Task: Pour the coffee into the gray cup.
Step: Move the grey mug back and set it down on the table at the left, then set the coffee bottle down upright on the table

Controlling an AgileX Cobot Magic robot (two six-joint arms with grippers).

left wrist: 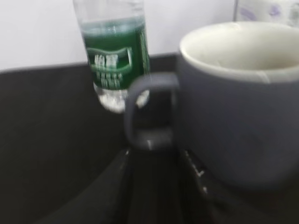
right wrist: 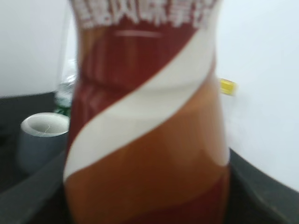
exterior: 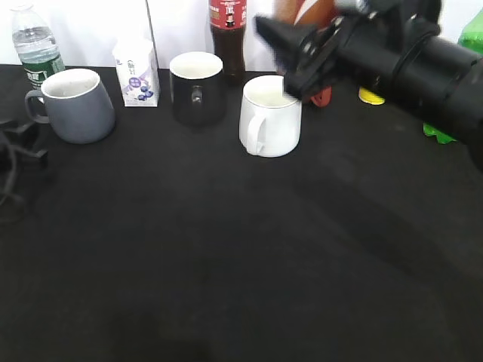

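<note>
The gray cup stands at the back left of the black table, handle to the left. In the left wrist view it fills the right side, and my left gripper is open with its fingertips level with the cup's handle. In the exterior view only a dark part of the left gripper shows at the left edge. The coffee bottle, with its brown, red and white label, fills the right wrist view between the jaws. My right gripper is closed around it high above the table. The bottle is mostly hidden by the arm.
Along the back edge stand a water bottle, a small carton, a black mug, a cola bottle and a white mug. A yellow object and a green bottle are at the back right.
</note>
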